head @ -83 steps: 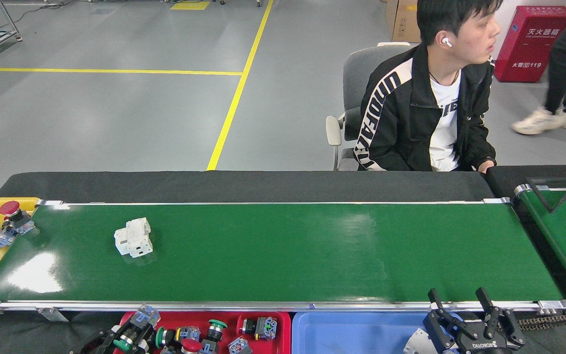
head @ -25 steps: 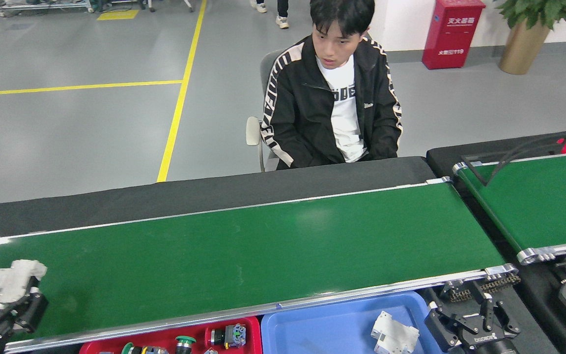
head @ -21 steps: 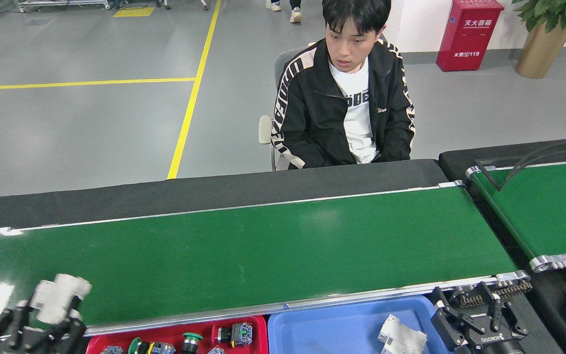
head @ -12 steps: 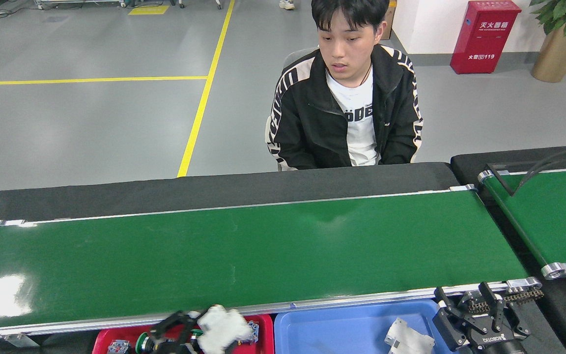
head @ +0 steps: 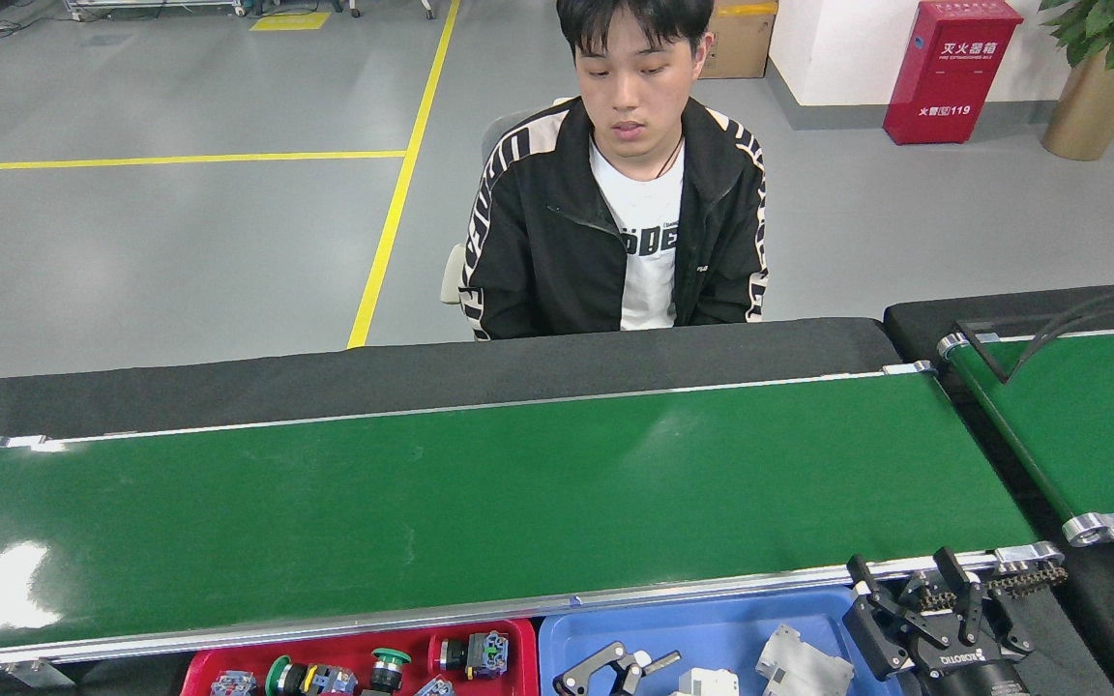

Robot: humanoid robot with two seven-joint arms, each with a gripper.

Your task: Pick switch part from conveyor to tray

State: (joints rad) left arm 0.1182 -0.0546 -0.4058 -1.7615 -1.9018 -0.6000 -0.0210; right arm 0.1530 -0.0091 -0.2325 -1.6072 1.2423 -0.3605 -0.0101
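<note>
One head view looks forward and down from high up, facing across the conveyor (head: 480,503) to a seated person (head: 620,222) opposite, fairly close.

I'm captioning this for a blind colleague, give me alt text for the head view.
The left gripper hangs open over the blue tray, just above a white switch part. The long green conveyor is bare; a person sits behind it, and the right gripper is open near the tray's right end.
</note>
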